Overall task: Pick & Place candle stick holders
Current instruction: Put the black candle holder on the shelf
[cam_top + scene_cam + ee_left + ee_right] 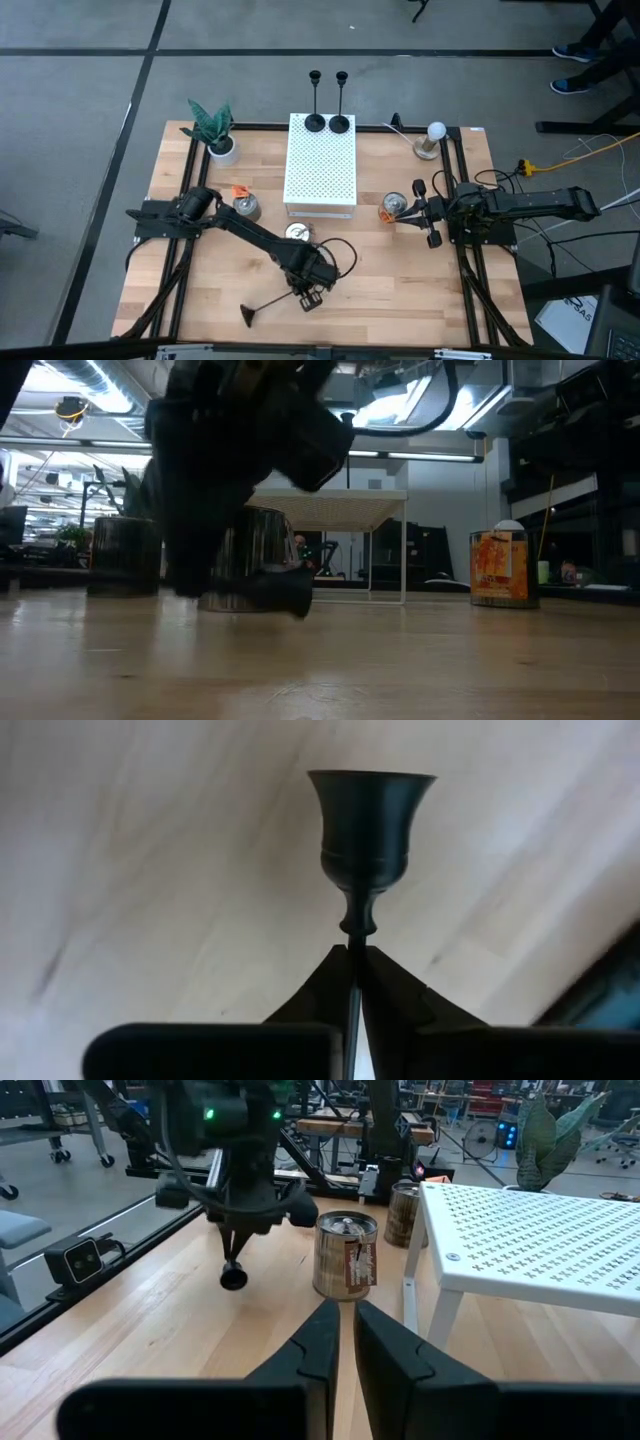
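The left end effector (306, 297) is low over the wooden bench (400, 280), at about 6 o'clock from the white rack (321, 165). Its two fingers are clenched on the thin stem of a black candle stick holder (270, 305). This holder lies on its side, with its round base pointing toward 8 o'clock. In the left wrist view the small cup top (371, 825) pokes out just past the pinched fingers (320, 990).

Two more black candle stick holders (327, 122) stand upright, side by side, at the far 12 o'clock edge of the rack.

The right end effector (424, 212) waits at 3 o'clock from the rack, near an orange tin (393, 208). Its fingers (325, 1340) are almost together and grasp nothing.

Two silver tins (246, 207) sit near the rack's 7 o'clock corner. A potted plant (214, 130) stands at 10 o'clock, and a white bulb (434, 134) at 2 o'clock.
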`<state>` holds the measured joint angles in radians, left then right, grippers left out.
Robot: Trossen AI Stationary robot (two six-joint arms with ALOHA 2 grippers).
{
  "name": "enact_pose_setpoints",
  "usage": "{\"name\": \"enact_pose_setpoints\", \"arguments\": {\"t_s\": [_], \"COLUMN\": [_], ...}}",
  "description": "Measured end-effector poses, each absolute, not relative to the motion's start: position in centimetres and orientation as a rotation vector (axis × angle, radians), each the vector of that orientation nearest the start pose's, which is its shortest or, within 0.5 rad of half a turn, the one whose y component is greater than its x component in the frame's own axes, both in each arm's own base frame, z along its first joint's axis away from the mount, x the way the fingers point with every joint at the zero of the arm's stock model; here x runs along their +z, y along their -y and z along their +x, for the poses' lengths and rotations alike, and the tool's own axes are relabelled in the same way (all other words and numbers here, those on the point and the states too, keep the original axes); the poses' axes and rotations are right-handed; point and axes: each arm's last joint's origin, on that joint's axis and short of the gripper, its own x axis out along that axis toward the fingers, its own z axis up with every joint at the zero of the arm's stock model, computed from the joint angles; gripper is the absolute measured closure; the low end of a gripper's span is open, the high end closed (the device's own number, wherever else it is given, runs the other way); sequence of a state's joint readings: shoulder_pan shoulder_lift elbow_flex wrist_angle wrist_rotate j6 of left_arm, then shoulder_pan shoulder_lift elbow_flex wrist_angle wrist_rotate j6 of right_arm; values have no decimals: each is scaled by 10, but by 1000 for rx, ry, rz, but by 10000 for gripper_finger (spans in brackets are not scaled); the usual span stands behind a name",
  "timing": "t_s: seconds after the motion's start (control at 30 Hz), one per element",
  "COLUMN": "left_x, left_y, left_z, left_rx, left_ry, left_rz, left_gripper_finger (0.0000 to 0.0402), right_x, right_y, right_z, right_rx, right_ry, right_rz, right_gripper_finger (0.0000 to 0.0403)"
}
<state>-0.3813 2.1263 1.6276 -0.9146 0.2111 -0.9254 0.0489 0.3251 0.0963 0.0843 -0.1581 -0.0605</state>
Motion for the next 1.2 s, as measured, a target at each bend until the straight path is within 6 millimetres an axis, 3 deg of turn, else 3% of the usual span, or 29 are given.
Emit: {"name": "enact_pose_setpoints", "arguments": {"t_s": [0.17, 0.37, 0.63, 0.77, 0.97, 1.07, 1.2], "left_x": [186, 221, 306, 358, 420, 437, 446], "left_y": [158, 158, 147, 128, 96, 76, 44], "left_z": [385, 385, 364, 347, 328, 326, 332], "left_rx": [22, -138, -366, -325, -127, -20, 102], "left_ry": [-1499, -1342, -972, -681, -305, -187, -122], "left_rz": [-542, -488, -267, -86, 102, 184, 239], "left_gripper_finger": [394, 393, 393, 393, 393, 393, 393], "right_x": [177, 177, 176, 176, 176, 176, 176], "right_y": [-10, -10, -10, -10, -10, -10, -10], "right_z": [117, 117, 117, 117, 117, 117, 117], "right_rx": [211, 211, 211, 211, 211, 211, 211], "right_ry": [-141, -141, -142, -145, -145, -145, -145], "right_rz": [-52, -52, -52, -52, -52, -52, -52], "right_gripper_finger": [363, 363, 363, 363, 363, 363, 363]}}
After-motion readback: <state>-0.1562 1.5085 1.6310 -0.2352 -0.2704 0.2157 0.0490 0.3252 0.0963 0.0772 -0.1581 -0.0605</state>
